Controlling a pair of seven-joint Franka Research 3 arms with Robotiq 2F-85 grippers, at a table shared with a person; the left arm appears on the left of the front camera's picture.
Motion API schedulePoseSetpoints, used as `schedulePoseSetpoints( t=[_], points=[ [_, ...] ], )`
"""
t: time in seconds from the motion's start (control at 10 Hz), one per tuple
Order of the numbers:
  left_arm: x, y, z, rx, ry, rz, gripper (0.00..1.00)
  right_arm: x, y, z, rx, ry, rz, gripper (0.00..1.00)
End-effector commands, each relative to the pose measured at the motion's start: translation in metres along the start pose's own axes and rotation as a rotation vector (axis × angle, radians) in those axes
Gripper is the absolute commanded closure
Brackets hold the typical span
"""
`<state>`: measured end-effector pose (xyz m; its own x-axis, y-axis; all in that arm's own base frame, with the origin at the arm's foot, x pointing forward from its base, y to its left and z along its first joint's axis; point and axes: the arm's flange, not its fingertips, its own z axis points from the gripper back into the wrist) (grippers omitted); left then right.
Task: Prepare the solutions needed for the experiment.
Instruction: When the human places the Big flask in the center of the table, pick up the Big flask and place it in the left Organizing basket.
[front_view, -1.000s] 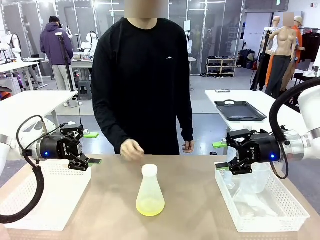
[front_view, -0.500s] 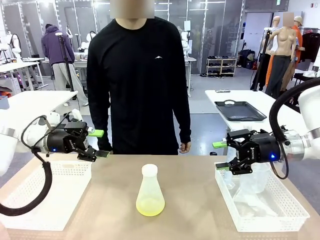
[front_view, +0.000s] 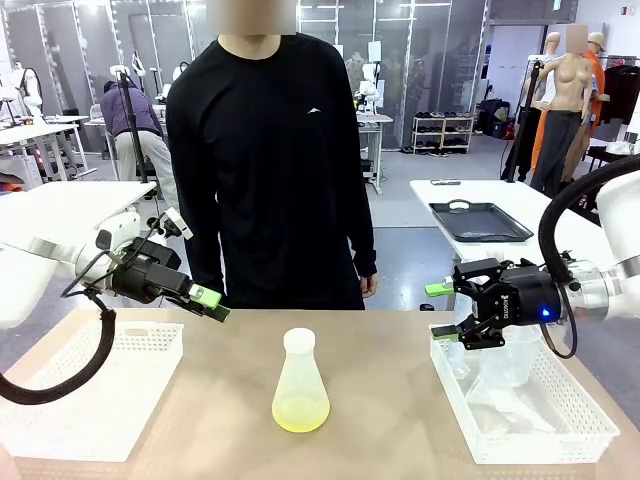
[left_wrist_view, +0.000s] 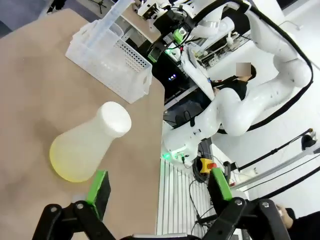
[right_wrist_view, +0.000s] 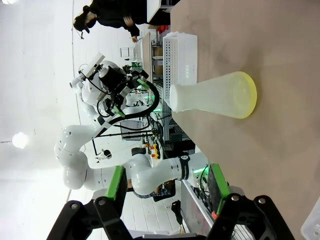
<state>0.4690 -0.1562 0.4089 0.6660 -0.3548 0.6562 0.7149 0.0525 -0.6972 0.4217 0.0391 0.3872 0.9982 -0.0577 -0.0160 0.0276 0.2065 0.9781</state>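
Two grippers hang over the table (front_view: 390, 430), both spread wide with nothing between their green pads. The left gripper (front_view: 213, 304) is above the far left part of the tabletop, just past the far right corner of a white basket (front_view: 95, 395), and it tilts down and to the right. Its wrist view shows the left gripper (left_wrist_view: 160, 187) with jaws apart and the flask (left_wrist_view: 90, 145) ahead of it.

The right gripper (front_view: 441, 315) hovers at the far left corner of a second basket (front_view: 545, 440), which holds clear plastic labware (front_view: 505, 365). From its own camera the right gripper (right_wrist_view: 167, 187) is also open, and it faces the flask (right_wrist_view: 212, 95) across bare tabletop.

The flask (front_view: 300, 375) stands upright at the middle of the table, between the two baskets and apart from both grippers. The solution (front_view: 300, 413) lies as a shallow pale yellow-green layer in its wide bottom.

A person in black stands at the far edge, one hand (front_view: 370, 287) hanging at the side.
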Motion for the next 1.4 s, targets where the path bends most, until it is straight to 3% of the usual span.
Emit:
schedulePoseSetpoints(
  t=[0.0, 0.3, 0.4, 0.6, 0.7, 0.8, 1.0, 1.1, 1.3],
  points=[
    [-0.001, -0.004, 0.002, -0.039, -0.044, 0.073, 0.00, -0.002, 0.000, -0.001, -0.006, -0.007, 0.003, 0.18],
    [-0.002, 0.000, 0.002, -0.020, -0.018, 0.053, 0.00, -0.002, 0.000, -0.001, -0.006, -0.007, 0.003, 0.18],
    [0.014, 0.014, -0.008, -0.083, -0.040, -0.136, 0.00, -0.002, 0.000, -0.001, -0.006, -0.007, 0.003, 0.18],
    [0.033, 0.020, -0.024, -0.048, -0.050, -0.371, 0.00, -0.002, 0.000, -0.001, -0.006, -0.007, 0.003, 0.18],
    [0.038, 0.023, -0.026, -0.094, -0.058, -0.502, 0.00, -0.002, 0.000, -0.001, -0.006, -0.007, 0.003, 0.18],
    [0.044, 0.034, -0.027, -0.108, -0.004, -0.623, 0.00, -0.002, 0.000, -0.001, -0.006, -0.007, 0.003, 0.18],
    [0.054, 0.056, -0.034, -0.146, -0.012, -0.642, 0.00, -0.002, 0.000, -0.001, -0.006, -0.007, 0.003, 0.18],
    [0.047, 0.026, -0.031, -0.076, -0.025, -0.588, 0.00, -0.002, 0.000, -0.001, -0.006, -0.007, 0.003, 0.18],
    [0.047, 0.026, -0.031, -0.076, -0.025, -0.588, 0.00, -0.002, 0.000, -0.001, -0.006, -0.007, 0.003, 0.18]
  ],
)
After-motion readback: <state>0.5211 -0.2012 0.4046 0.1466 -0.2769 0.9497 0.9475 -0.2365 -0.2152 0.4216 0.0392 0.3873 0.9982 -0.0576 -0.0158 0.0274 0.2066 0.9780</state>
